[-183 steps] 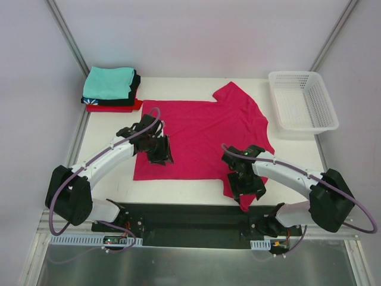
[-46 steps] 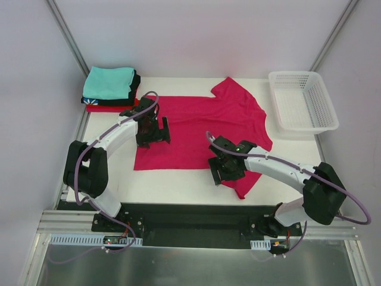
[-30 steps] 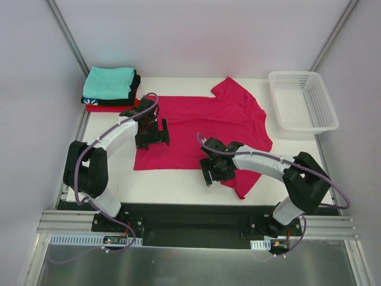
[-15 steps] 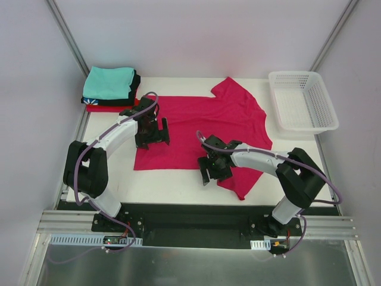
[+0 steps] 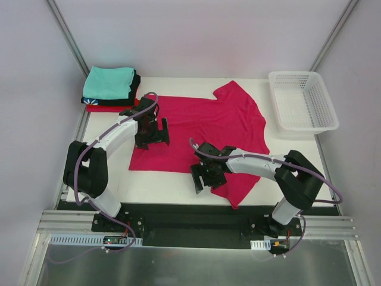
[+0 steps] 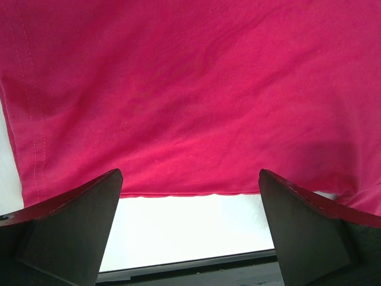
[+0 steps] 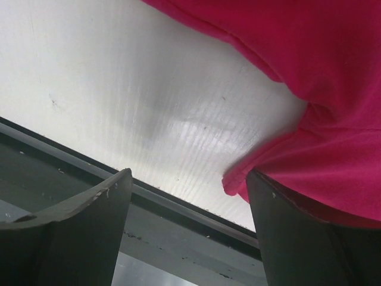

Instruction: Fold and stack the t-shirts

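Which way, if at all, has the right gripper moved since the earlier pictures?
Yes. In the top view the right gripper has moved left, farther from the white basket.

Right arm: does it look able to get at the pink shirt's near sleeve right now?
Likely yes: the right tool is open and the near sleeve lies right beside it, with nothing in between.
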### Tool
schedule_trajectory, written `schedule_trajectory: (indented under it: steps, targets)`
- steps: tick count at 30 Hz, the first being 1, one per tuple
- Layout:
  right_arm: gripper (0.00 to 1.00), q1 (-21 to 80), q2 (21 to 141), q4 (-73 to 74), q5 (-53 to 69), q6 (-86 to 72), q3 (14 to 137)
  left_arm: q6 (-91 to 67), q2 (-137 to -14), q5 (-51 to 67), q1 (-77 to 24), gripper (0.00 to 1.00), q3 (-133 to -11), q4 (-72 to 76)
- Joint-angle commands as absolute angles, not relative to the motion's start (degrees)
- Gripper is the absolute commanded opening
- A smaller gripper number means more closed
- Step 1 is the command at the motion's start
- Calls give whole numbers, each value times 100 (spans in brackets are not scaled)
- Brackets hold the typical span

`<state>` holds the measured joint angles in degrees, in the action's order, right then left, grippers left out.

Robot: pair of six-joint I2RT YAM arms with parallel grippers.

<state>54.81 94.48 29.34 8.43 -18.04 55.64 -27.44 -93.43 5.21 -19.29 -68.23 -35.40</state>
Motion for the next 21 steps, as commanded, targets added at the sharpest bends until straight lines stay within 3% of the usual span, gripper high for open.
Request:
schedule_trajectory:
  steps: [1,7,11,21]
  targets:
    - [81,5555,9414,3303,809,-1978,5704,-2795,-9185,352,-1925,99,-6899,-3665]
    - [89,5380,8984,4120,133,-1776,6432,-2769,-9219,378,-1925,99,-6917,-3674]
    - [89,4949,8579,4341,-324,-1600,6662,-2760,-9237,422,-1925,99,-6900,-3665]
    - [86,2691,8024,4131,-528,-519,6144,-2592,-9202,536,-1934,99,-6530,-3236]
